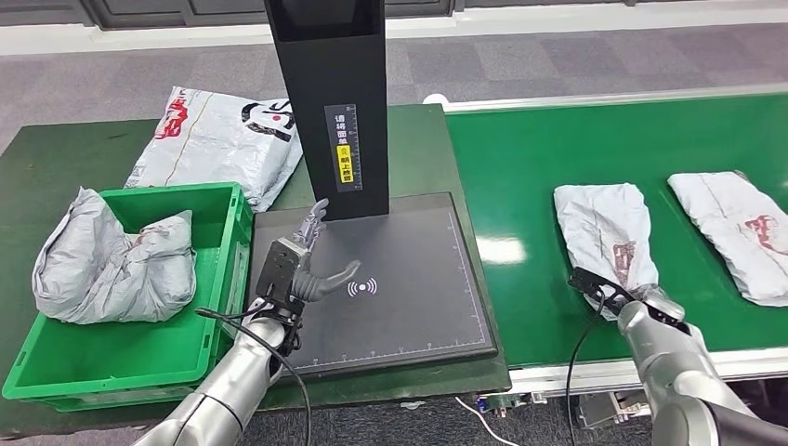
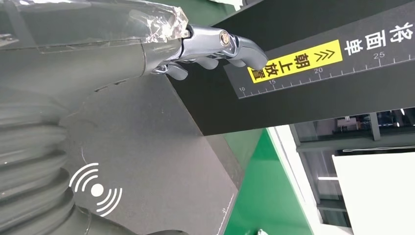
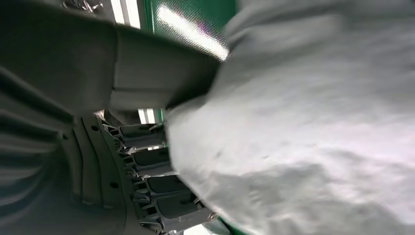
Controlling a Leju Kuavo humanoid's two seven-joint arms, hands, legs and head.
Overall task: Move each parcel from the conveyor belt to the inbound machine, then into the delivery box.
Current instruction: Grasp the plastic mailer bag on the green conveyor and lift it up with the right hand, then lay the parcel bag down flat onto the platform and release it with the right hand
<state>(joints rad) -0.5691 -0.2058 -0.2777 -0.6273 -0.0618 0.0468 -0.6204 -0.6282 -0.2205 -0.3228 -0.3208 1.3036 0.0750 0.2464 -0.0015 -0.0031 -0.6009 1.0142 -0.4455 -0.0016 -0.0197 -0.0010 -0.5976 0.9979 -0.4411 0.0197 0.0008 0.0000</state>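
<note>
My right hand (image 1: 621,299) is at the near end of the nearer parcel (image 1: 609,228) on the conveyor belt (image 1: 558,158), to the right of the inbound machine (image 1: 400,279). In the right wrist view my thumb lies over the grey plastic and my fingers (image 3: 161,183) go under it, so I judge they are clamped on this parcel (image 3: 313,137). To do the lift well, I think I must keep the pinch firm, because the bag is soft and may slip or sag, and raise it before I carry it over to the machine's black plate.

My left hand (image 1: 299,269) hovers over the left part of that plate, fingers apart and holding nothing, ready to receive. Left of the machine the delivery box (image 1: 139,344) holds one crumpled parcel (image 1: 111,260). Behind the box, on the counter (image 1: 56,158), lies another bag (image 1: 218,139). Farther right on the belt a second parcel (image 1: 734,228) waits.

The head view gives the whole layout but hides my right fingers; the right wrist view shows the grip. The left wrist view shows the yellow label (image 2: 293,61) on the machine's post and my open left fingers (image 2: 215,46).
</note>
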